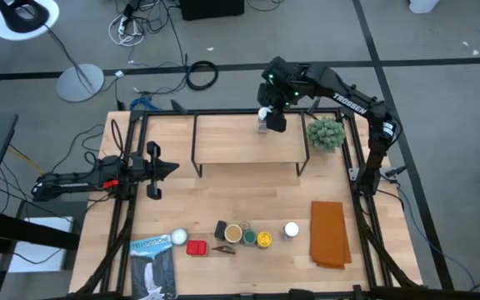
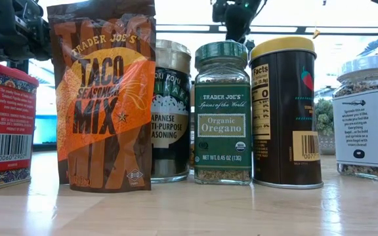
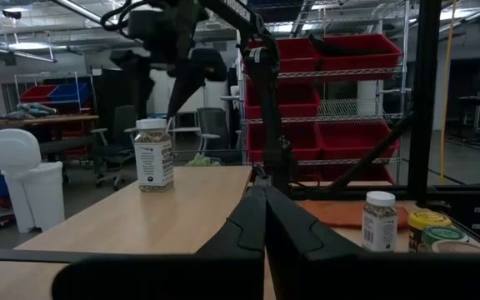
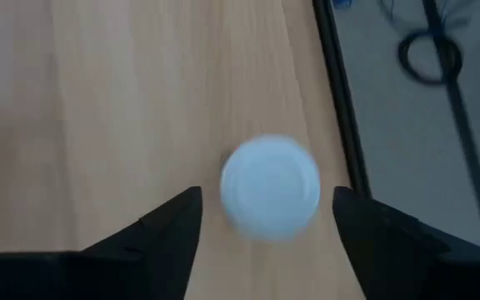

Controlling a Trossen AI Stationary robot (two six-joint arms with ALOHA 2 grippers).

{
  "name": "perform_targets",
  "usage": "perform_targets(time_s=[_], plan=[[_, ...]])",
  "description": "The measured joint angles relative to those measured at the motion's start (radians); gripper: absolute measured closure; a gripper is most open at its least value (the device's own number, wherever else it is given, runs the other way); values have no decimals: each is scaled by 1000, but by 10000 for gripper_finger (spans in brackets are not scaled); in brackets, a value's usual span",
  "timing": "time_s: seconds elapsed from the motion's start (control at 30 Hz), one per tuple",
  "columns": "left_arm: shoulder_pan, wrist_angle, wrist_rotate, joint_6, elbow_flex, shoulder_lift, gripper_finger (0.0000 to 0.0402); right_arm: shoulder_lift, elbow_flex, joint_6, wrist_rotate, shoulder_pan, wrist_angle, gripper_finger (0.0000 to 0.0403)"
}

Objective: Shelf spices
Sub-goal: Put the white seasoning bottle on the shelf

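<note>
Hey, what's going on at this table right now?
The robot is putting spice jars on a low wooden shelf. The right gripper hangs over the shelf's back edge, jaws open around a white-lidded jar that stands on the shelf board. The left gripper waits at the table's left side, jaws shut. The other spices are lined up along the front of the table, not yet shelved.

Wooden table [image 1: 223, 192] with a low shelf [image 1: 223, 142]
One white-lidded jar [image 1: 262, 119] stands on the shelf; other jars [image 1: 248, 234] line the table's front.
</note>
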Motion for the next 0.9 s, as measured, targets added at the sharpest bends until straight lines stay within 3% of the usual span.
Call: perform_targets(time_s=[0.13,0.43,0.63,0.9], plan=[[0,0,0,0,0,0,396,-20,23,46,37,29,-90,197],[0,0,0,0,0,0,396,-118,23,166,81,168,-142,389],[0,0,0,0,0,0,396,-210,-50,297,212,320,-137,397],[0,0,0,0,0,0,396,-387,-366,599,356,558,-39,401]])
